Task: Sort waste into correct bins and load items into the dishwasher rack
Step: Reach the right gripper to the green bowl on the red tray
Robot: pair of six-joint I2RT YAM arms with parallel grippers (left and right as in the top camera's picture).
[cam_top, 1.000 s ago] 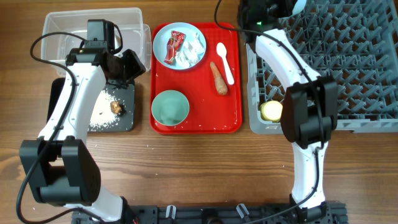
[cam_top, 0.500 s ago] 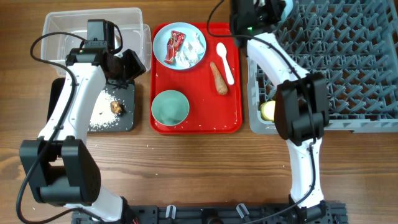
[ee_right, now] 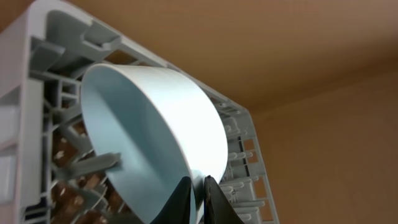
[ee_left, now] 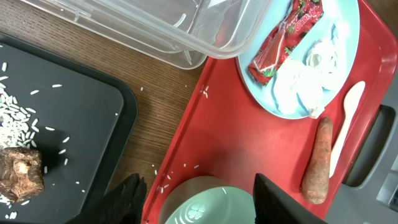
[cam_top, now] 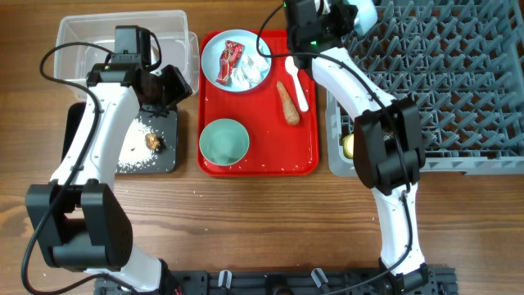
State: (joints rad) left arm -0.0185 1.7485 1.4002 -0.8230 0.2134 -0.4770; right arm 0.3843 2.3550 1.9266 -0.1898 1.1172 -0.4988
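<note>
**Right gripper pinched on a bowl rim at the rack corner**

Right gripper: fingers all but closed, with the rim of the pale bowl caught between them. The bowl stands tilted on edge among the pegs at the far left corner of the grey rack. A yellow cup sits at the rack's near left corner, partly hidden by the right arm.

Left gripper: about half open, holding nothing. It hangs near the left edge of the red tray, touching nothing.

On the red tray:
- A green bowl sits upright at the near left corner.
- A blue plate at the far left corner carries a red wrapper and a crumpled tissue, side by side.
- A carrot stick lies along the right side, with a white spoon just beside it, nearer the right edge.

On the table, left of the red tray:
- A black tray holds scattered rice crumbs and a dark lump.
- A clear tub sits behind the black tray, at the table's far left.
</note>
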